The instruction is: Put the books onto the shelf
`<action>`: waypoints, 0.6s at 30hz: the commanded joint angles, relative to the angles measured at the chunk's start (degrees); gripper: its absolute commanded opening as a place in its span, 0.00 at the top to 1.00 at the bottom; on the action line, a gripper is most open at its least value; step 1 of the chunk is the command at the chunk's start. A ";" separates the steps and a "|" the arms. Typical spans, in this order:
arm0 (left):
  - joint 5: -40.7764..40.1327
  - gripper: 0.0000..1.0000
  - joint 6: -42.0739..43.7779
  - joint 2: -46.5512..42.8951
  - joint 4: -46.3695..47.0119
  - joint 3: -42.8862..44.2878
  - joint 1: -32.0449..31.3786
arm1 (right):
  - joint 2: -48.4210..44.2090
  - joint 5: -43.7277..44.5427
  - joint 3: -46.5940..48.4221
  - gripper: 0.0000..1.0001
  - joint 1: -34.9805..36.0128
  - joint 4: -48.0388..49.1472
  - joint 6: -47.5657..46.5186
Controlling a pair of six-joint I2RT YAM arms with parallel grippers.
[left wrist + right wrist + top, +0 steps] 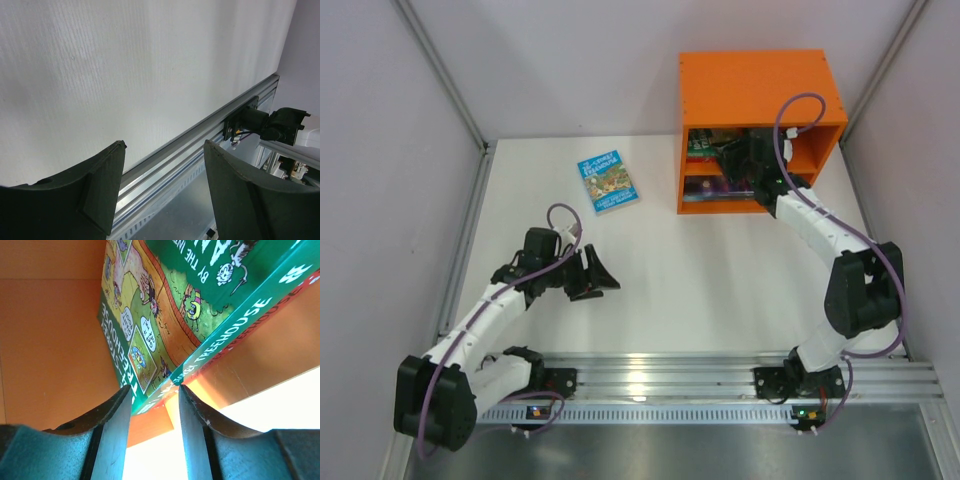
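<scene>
Top view: orange shelf at far edge of worktop, toward right corner. Light-blue book flat near far edge, left of shelf, apart from it. Left claw over near-left area. Right claw inside upper compartment.

Left wrist: left claw spread wide, holding nothing (bare worktop beneath).

Right wrist: green book in shelf, corner between right claw's parted fingers. Pinching or just flanking, cannot tell.
</scene>
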 commanded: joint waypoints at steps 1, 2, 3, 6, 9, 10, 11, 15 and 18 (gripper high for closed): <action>0.20 0.31 0.52 -1.06 1.98 -0.49 0.26 | -2.44 -1.24 3.28 0.58 -0.29 0.39 -1.12; 0.20 0.31 0.43 -1.24 1.90 -0.40 0.26 | -2.44 -1.24 3.37 0.59 -0.29 0.21 -1.12; 0.20 0.31 0.26 -1.33 1.90 -0.31 0.26 | -2.61 -1.33 3.46 0.59 -0.29 0.30 -1.29; 0.20 0.31 0.08 -1.33 1.90 -0.22 0.17 | -3.05 -1.50 3.81 0.59 -0.29 0.21 -2.17; 0.28 0.31 -0.01 -1.59 1.90 -0.31 0.17 | -3.23 -1.50 4.42 0.62 -0.56 -0.92 -3.23; 0.28 0.31 -0.10 -1.68 1.98 -0.48 0.17 | -3.14 -1.50 4.60 0.63 -0.82 -1.71 -3.40; 0.28 0.31 -0.10 -1.85 1.90 -0.57 0.17 | -3.40 -1.42 4.60 0.63 -0.82 -1.98 -3.75; 0.46 0.31 -0.54 -2.21 1.90 -0.75 0.17 | -4.02 -0.27 3.81 0.64 -1.35 -3.65 -4.37; 0.20 0.31 -0.62 -2.38 1.81 -0.75 0.26 | -4.46 1.30 3.11 0.65 -1.61 -4.18 -4.46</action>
